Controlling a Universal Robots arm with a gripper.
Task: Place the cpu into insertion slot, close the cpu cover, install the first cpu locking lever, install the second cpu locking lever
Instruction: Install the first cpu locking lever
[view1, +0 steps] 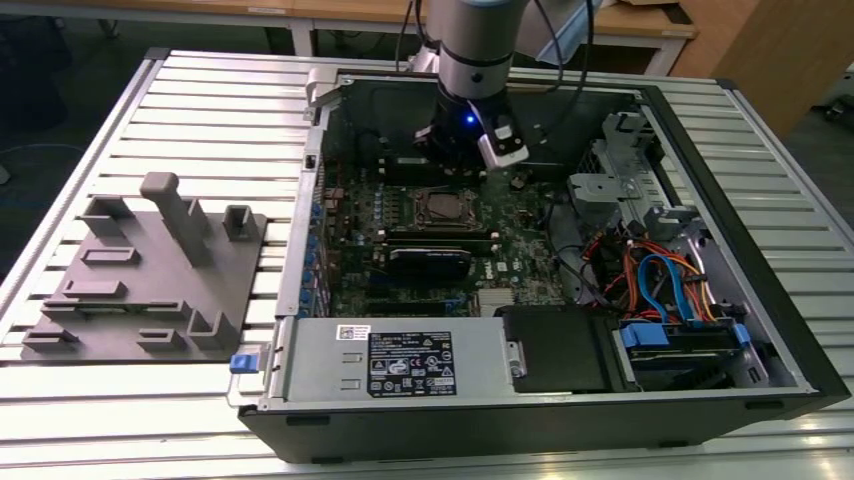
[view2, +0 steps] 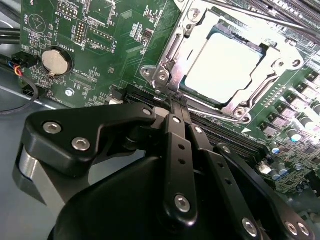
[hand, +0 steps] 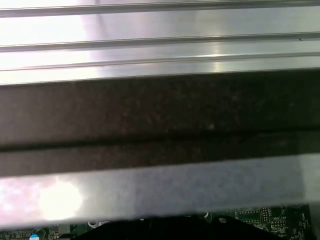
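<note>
The open computer case (view1: 561, 260) lies flat on a ribbed metal table (view1: 214, 110), and the green motherboard (view1: 441, 240) fills its floor. The arm (view1: 474, 45) reaches straight down into the far end of the case. On the exterior view's left, a grey fixture tray (view1: 140, 280) with upright pegs sits close beside the case. Along the near edge lies the silver power supply (view1: 387, 365), with a tangle of blue and orange cables (view1: 661, 280) on the exterior view's right.

Now the socket itself: in the second wrist view the insertion slot (view2: 172, 47) has its silver rim bright under the light, and the cpu (view2: 222, 65) sits inside it, its pale metal top glaring almost white. The cpu cover (view2: 280, 60) lies flat over the chip, framing it through its square window. Thin metal levers run along the socket's edges; whether they are latched I cannot tell.

The gripper (view2: 176, 102) hangs just beside the socket's corner, black fingers (view2: 175, 145) pressed together with nothing between them. They mask the long dark slots behind. A round coin battery (view2: 56, 60) gleams off to the side.
</note>
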